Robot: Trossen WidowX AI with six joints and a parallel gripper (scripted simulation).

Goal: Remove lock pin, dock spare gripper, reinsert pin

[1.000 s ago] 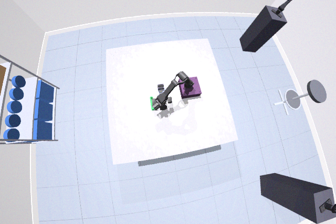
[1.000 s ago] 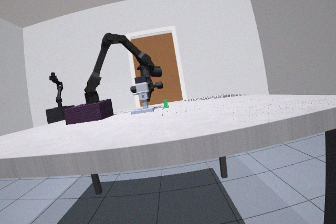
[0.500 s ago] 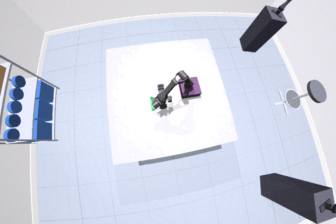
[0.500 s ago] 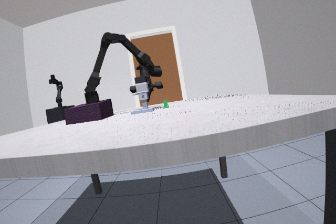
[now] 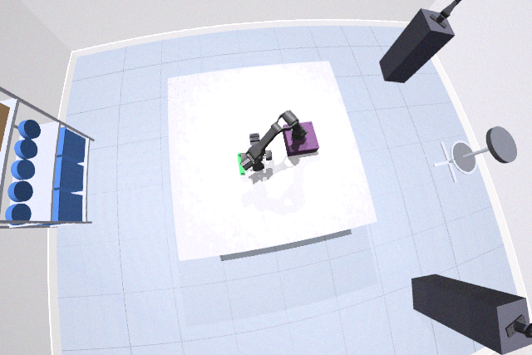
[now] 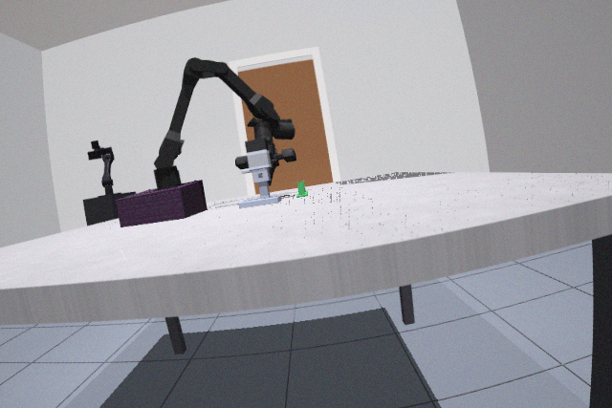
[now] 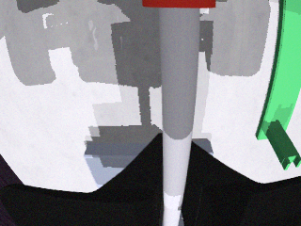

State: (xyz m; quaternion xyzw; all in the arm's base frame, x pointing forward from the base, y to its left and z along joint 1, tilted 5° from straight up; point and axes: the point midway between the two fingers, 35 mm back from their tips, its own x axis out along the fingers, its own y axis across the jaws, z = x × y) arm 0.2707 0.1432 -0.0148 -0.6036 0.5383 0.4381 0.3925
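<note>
My gripper (image 7: 168,140) is shut on the lock pin, a grey-white tapering rod (image 7: 179,94) with a red head; the pin runs lengthwise between the black fingers. In the exterior view my gripper hangs right behind the pale-blue mount (image 6: 259,203), which partly hides it; the pin cannot be made out there. The mount's socket (image 6: 267,177) shows an open square hole. The spare gripper, a pale block with a dark top (image 6: 257,159) (image 5: 254,137), stands upright over the socket; how deeply it is seated cannot be told. A pale-blue part of the mount (image 7: 105,170) shows left of the fingers in the wrist view.
A green cradle (image 5: 241,166) (image 6: 301,190) (image 7: 284,89) lies on the table beside the mount, with a short prong pointing up. The purple base block (image 5: 300,145) (image 6: 153,208) carries my arm. The white table (image 5: 206,214) (image 6: 370,225) has its front edge in the exterior view.
</note>
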